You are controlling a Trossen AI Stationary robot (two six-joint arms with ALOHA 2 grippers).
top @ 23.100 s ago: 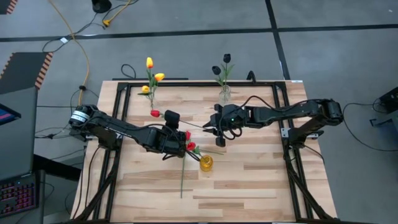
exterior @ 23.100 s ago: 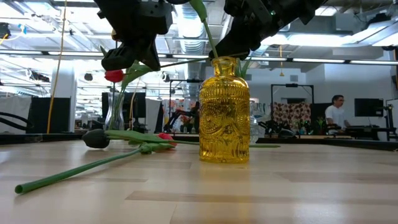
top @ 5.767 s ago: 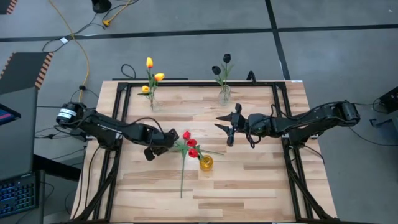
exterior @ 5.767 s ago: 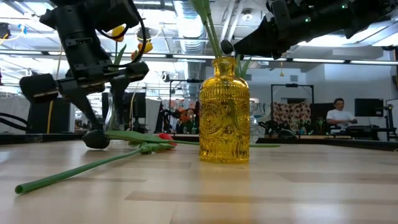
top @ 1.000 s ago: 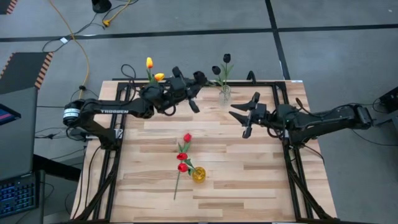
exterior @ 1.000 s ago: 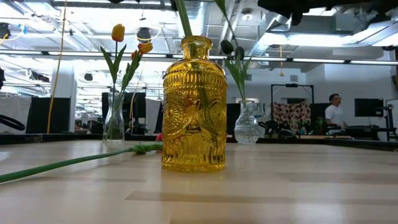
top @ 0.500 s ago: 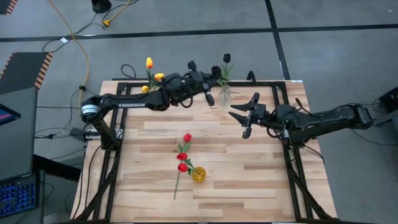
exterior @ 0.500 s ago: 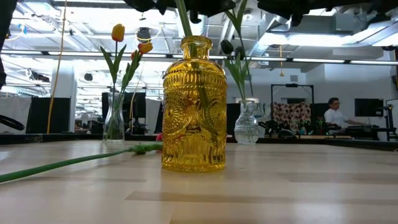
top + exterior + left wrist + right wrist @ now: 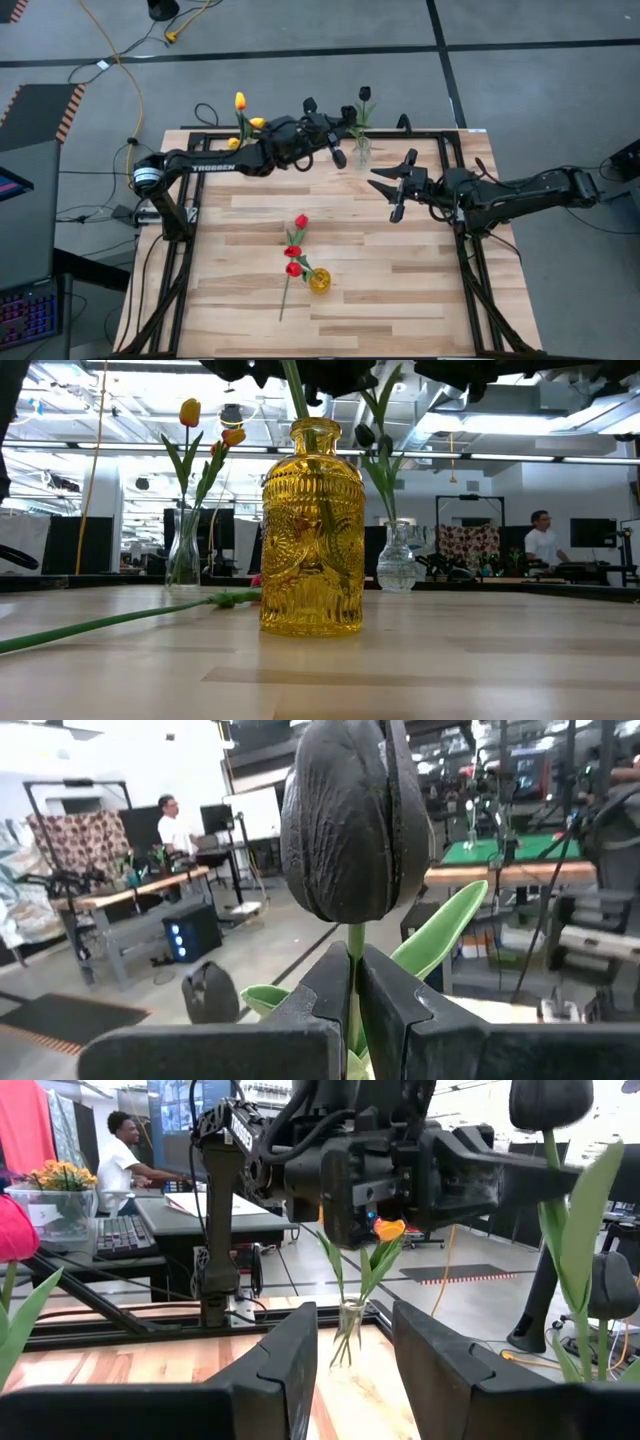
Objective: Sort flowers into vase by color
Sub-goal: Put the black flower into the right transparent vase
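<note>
My left gripper (image 9: 338, 132) is up at the table's far edge, next to the clear vase (image 9: 360, 151) that holds black tulips (image 9: 365, 94). It is shut on a black tulip (image 9: 342, 820), whose head fills the left wrist view. My right gripper (image 9: 384, 190) hangs open over the right half of the table, nothing between its fingers (image 9: 355, 1340). Yellow-orange tulips (image 9: 241, 101) stand in a clear vase (image 9: 183, 556) at the far left. Red tulips (image 9: 300, 222) are at the yellow glass vase (image 9: 319, 281); one long stem (image 9: 120, 618) lies on the table. My left gripper pinches the black tulip's thin green stem (image 9: 354, 945) between its two fingers, just under the head. The fingers come at it about level, across the stem. The head stands upright above them; the gripper hides the stem's lower part.
Black frame rails (image 9: 200, 150) run along the table's left, far and right edges. The room behind the table holds desks, screens and people (image 9: 541, 540). Bare wood (image 9: 400, 290) lies at the near right.
My left gripper has carried the black tulip from the middle of the table to the far edge, up to the clear vase with the black tulips, then stopped there. Before that it opened and shut again.
</note>
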